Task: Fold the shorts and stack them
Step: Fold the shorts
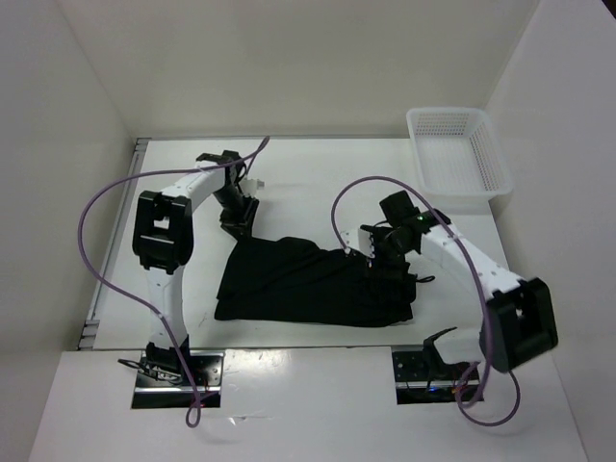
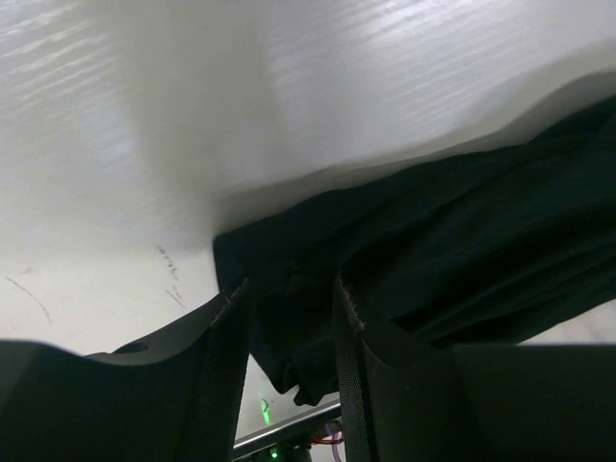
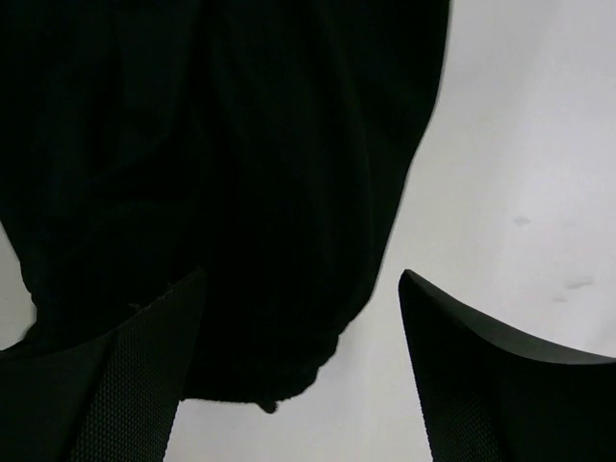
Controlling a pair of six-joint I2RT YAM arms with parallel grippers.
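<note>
The black shorts (image 1: 318,284) lie spread across the middle of the table, with their far left corner pulled up to a point. My left gripper (image 1: 239,217) is at that corner. In the left wrist view the gripper (image 2: 291,289) is partly open around a bunched fold of the shorts (image 2: 462,250), which runs between its jaws. My right gripper (image 1: 387,252) hovers over the right end of the shorts. In the right wrist view the gripper (image 3: 300,279) is open wide, with the rounded edge of the shorts (image 3: 241,192) below its left finger and bare table under the right one.
A white plastic mesh basket (image 1: 452,114) stands at the far right corner of the table. White walls enclose the table on the left, back and right. Purple cables loop over both arms.
</note>
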